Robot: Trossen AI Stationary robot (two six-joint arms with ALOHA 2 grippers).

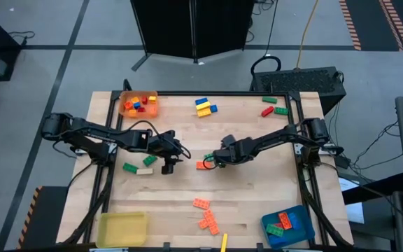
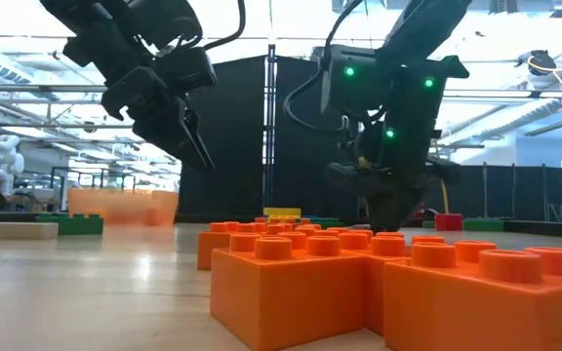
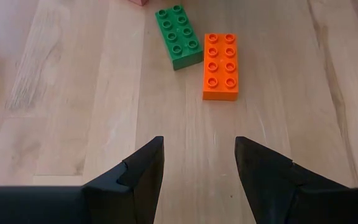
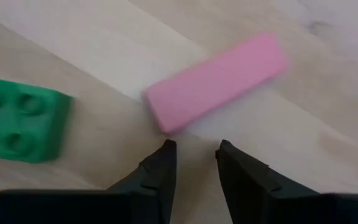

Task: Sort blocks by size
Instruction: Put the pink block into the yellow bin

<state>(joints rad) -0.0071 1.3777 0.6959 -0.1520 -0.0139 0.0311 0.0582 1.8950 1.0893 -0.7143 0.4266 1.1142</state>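
A green brick (image 3: 179,36) and an orange brick (image 3: 221,65) lie flat, studs up, at the table's middle; they also show in the high view, green (image 1: 208,157) and orange (image 1: 201,166). My left gripper (image 1: 172,159) hangs open and empty above the table, to the left of them (image 3: 197,158). My right gripper (image 1: 214,159) is low over the table, just to their right. Its fingers (image 4: 194,152) are a little apart and empty, just short of a pink bar (image 4: 216,81) lying flat beside a green brick (image 4: 20,127).
An orange tray (image 1: 127,98) with small bricks stands far left, a yellow tray (image 1: 122,227) near left, and a blue tray (image 1: 301,215) with bricks near right. Loose bricks lie at the far middle (image 1: 203,106), far right (image 1: 271,106), left (image 1: 138,168) and near middle (image 1: 205,213).
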